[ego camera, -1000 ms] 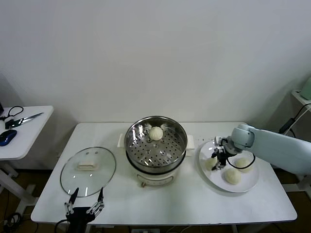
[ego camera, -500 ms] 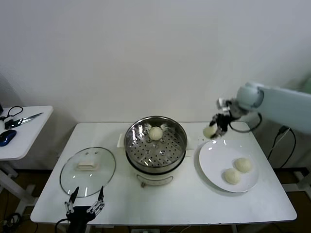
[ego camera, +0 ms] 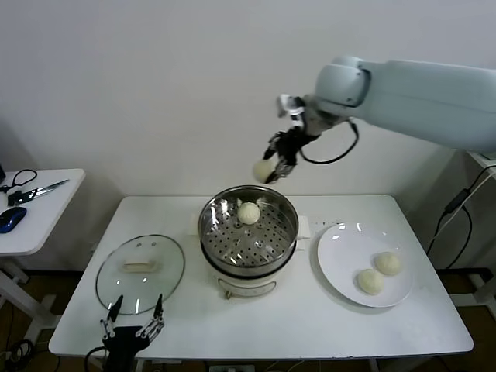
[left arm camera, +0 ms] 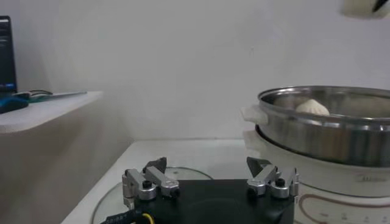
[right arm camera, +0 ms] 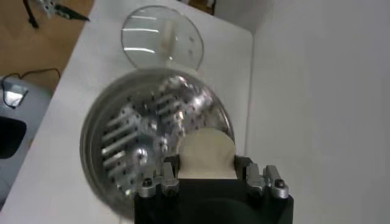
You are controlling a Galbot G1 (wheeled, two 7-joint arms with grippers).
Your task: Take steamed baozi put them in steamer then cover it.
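Carried baozi point(ego camera: 263, 168) pinched between the right hand's point(ego camera: 273, 166) narrowed fingers, high above the steamer's point(ego camera: 249, 230) far rim, near the bench's back edge. Could drop outside the pot or onto the bun inside point(ego camera: 248, 212) if released too early. Left hand point(ego camera: 133, 329) wide open, empty, at the bench's front-left corner beside the cover point(ego camera: 140, 271).

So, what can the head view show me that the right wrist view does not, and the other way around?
Only the head view shows the white plate with two baozi left on it, the baozi already lying in the steamer, and the side table. Only the right wrist view shows, from close, the right gripper shut on a baozi. Both show the steamer, the cover lying on the table, and the open left gripper.
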